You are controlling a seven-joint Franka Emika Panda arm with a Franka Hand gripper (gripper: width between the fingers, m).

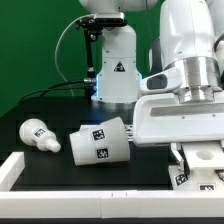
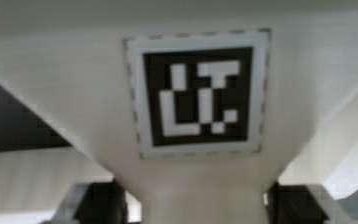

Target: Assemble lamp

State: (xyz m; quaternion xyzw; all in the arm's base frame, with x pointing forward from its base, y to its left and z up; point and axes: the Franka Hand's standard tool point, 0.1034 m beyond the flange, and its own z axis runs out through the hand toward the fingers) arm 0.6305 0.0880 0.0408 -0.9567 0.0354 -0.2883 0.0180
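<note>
On the dark table point(image 1: 55, 172) the bulb point(image 1: 35, 133) lies on its side at the exterior view's left, the shade point(image 1: 98, 143) lies tipped over near it in the middle, and at the right the gripper point(image 1: 197, 168) is clenched on the tagged base point(image 2: 194, 95)

The bulb point(image 1: 38, 135) and shade point(image 1: 98, 143) look like smooth white plastic with a faint sheen. The tag point(image 2: 202, 95) is flat matt black-and-white print. The tabletop point(image 1: 60, 118) is dull black, and the robot arm point(image 1: 190, 40) has a glossy white shell.
</note>
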